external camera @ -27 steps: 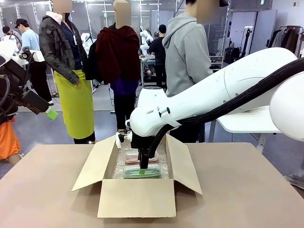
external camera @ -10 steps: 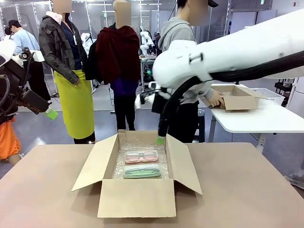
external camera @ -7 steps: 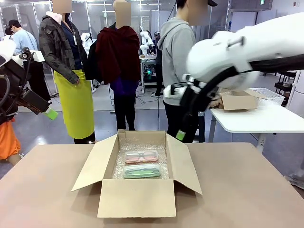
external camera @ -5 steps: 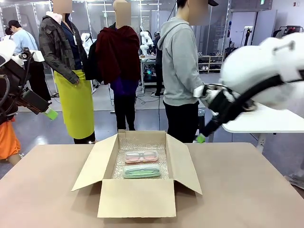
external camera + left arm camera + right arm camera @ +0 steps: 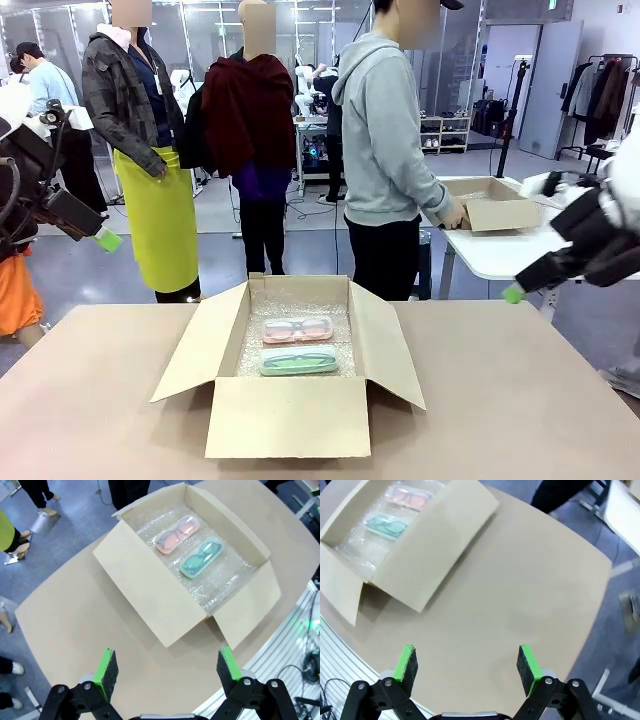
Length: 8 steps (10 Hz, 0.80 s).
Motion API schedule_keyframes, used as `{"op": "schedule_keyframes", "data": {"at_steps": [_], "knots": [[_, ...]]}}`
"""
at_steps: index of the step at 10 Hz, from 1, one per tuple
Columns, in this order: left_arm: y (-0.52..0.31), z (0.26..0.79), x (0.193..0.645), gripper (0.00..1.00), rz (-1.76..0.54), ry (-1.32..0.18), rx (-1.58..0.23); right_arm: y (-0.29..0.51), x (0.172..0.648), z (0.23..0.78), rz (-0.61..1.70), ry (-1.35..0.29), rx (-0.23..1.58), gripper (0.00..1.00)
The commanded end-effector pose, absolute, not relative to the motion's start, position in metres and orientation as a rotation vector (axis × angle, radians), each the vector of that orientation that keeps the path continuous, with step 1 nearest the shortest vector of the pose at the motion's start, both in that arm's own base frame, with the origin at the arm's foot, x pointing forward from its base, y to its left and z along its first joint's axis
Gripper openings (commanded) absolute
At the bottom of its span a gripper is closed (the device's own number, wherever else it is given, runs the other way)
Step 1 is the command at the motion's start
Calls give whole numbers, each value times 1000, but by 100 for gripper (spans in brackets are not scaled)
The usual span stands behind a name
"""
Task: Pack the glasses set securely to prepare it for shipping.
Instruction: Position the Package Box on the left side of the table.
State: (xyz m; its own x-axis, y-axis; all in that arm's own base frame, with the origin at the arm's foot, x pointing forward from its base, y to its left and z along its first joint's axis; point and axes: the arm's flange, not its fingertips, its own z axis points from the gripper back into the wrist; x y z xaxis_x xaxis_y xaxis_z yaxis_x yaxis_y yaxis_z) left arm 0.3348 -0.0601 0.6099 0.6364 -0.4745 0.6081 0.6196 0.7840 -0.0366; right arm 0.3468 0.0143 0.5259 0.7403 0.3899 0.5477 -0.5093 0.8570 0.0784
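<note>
The glasses set lies on bubble wrap inside an open cardboard box at mid-table: the pink case behind, the mint green case in front. From high up, the left wrist view looks down on the pink case and green case. My left gripper is open and empty, raised off the table's left side. My right gripper is open and empty too, hanging over the table's right edge. Its view has both the pink case and green case at top left.
All the box's flaps stand open. A person in a grey hoodie stands behind the table with hands on another cardboard box on a white side table. Bare brown tabletop surrounds the box.
My right arm has lifted out of the box and swung up and away to the right edge. Both cases stay in the box. My left arm has not moved.
</note>
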Motion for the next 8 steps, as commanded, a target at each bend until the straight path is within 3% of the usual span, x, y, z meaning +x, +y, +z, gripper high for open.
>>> {"op": "schedule_keyframes", "data": {"at_steps": [1, 8], "knots": [[-59, 611, 334, 100, -639, -622, -266, -4, 326, 550, 410, -489, 220, 100], [-59, 611, 334, 100, -639, -622, -266, -18, 325, 553, 413, -507, 206, 100]]}}
